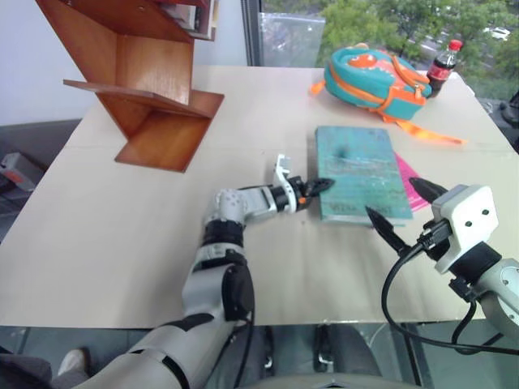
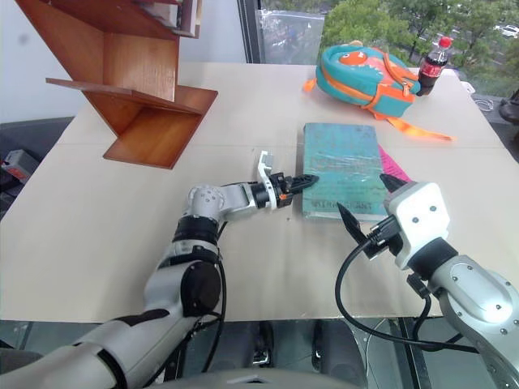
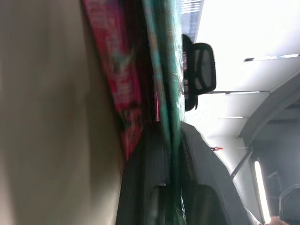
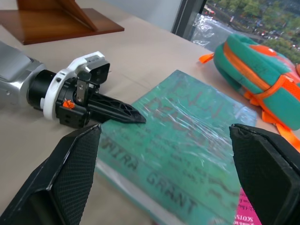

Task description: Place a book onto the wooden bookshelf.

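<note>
The book (image 1: 358, 172) lies on the table (image 1: 122, 235), right of the middle, its long sides running toward the far edge and its lettered short edge facing the near edge. A pink book (image 1: 410, 185) lies under it, showing along the right side near the front corner. The left gripper (image 1: 318, 186) reaches in level from the left and meets the book's left edge close to its near corner; in the left wrist view one black finger lies on each side of the thin green edge, so the jaws are closed on the book, whose gripped edge is held up off the table. The right gripper (image 1: 401, 212) hovers above the table just off the book's near right corner, its two black fingers (image 4: 70, 173) spread wide apart and holding nothing; in the right wrist view they frame the book and the left gripper's pointed tip. The bookshelf (image 1: 142, 81) stands on the table's far left corner, well apart from the book, its slanted boards rising toward the wall; a few books (image 1: 193, 14) sit on its upper ledge. A teal and orange backpack (image 1: 371, 77) lies near the far right edge, its orange strap trailing toward the right edge, and a cola bottle (image 1: 442, 66) with a red cap stands upright just behind it by the window.
</note>
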